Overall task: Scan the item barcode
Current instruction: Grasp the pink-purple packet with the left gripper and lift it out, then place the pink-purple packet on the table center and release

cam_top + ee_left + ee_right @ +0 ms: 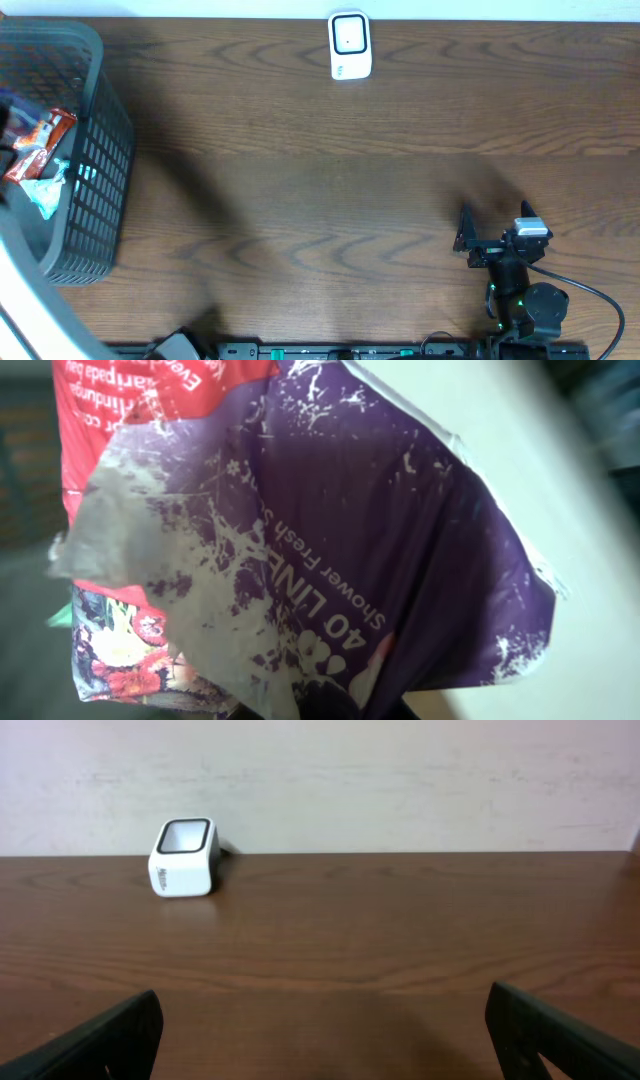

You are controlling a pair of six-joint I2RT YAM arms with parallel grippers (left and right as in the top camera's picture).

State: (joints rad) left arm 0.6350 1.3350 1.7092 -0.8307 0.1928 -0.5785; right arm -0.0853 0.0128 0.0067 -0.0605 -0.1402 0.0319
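Two tools: left tool clamped on the purple packet, right tool apart; present the packet's barcode squarely toward the scanner.

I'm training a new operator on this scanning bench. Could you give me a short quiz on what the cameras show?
1. True or false: the scanner stands inside the basket.
2. The right claw is: A) open with nothing in it, B) shut on a packet, C) shut on the scanner.
3. Fill in: the packet filling the left wrist view is mostly ____, with red at one end.

Key: 1 false, it stands on the table, apart from the basket; 2 A; 3 purple.
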